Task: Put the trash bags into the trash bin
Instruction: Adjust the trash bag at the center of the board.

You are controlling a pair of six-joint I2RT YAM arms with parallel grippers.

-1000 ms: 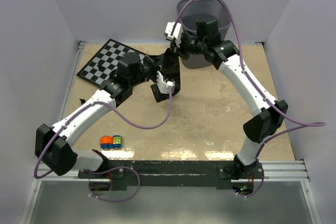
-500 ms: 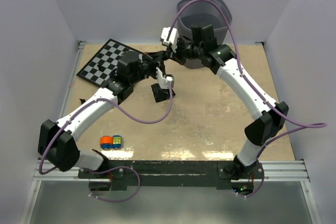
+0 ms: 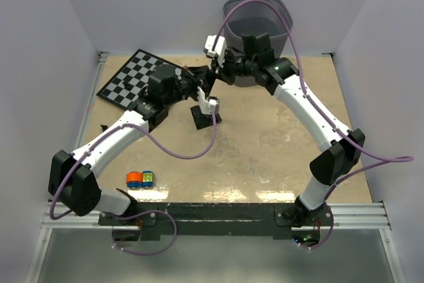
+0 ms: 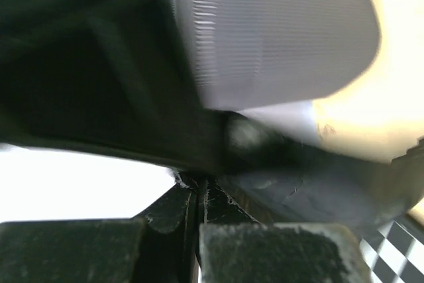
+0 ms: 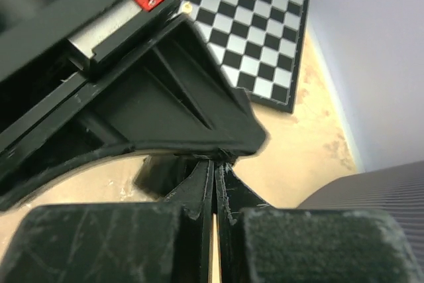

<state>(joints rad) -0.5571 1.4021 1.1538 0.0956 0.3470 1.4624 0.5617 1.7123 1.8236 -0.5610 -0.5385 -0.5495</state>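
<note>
Left gripper (image 4: 200,193): jaws fully closed – crinkled black film runs out from between the pads toward the lower right of the left wrist view.
Right gripper (image 5: 213,170): jaws fully closed, tips set against a black edge at the left gripper's nose; whether film lies between its pads cannot be told.
Trash bag (image 3: 203,117): centre of the top view, a dark bunch below the point where the two grippers meet, and just above or on the table (image 3: 278,157) – which of the two cannot be told.
Trash bin (image 3: 262,10): top centre of the top view, beyond the right wrist, standing upright with its mouth open.
Key relation: the bin lies up and to the right of the pinch point; the right arm is the nearer one.
Bag long axis: judged to run from the pinch toward the lower frame edge.
Bag material: thin, glossy, creased plastic; limp, likely to trail and snag on the rim.
Bin material: grey fine mesh, rounded-square rim, walls tapering downward.
Other items: chessboard (image 3: 136,81) at upper left, flat on the table.
</note>
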